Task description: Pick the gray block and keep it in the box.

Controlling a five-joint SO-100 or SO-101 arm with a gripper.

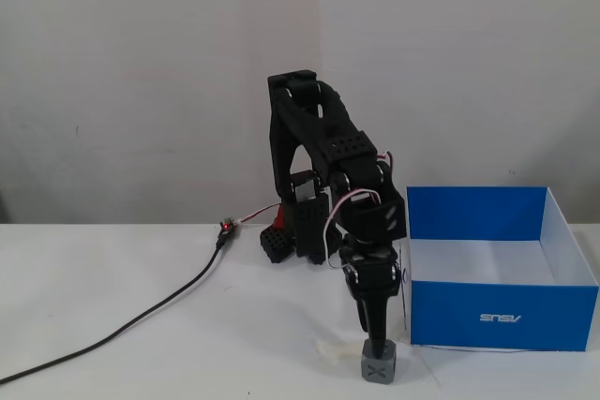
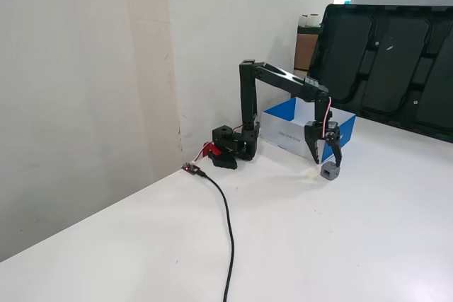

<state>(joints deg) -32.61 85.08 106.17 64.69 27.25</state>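
The gray block (image 1: pixel 378 363) is a small cube with a dark X on its face, resting on the white table just left of the box's front corner. It also shows in a fixed view (image 2: pixel 330 171). The box (image 1: pixel 502 316) is open-topped, blue outside with white lettering, and its white floor is bare; it also shows behind the arm in a fixed view (image 2: pixel 282 131). My gripper (image 1: pixel 378 344) points straight down onto the block. In a fixed view the gripper (image 2: pixel 328 163) has its jaws spread, with the tips just above the block on either side.
The arm's base (image 1: pixel 295 231) stands at the back by the wall. A black cable (image 1: pixel 141 320) runs from it across the table to the left. Dark panels (image 2: pixel 396 61) lean behind the box.
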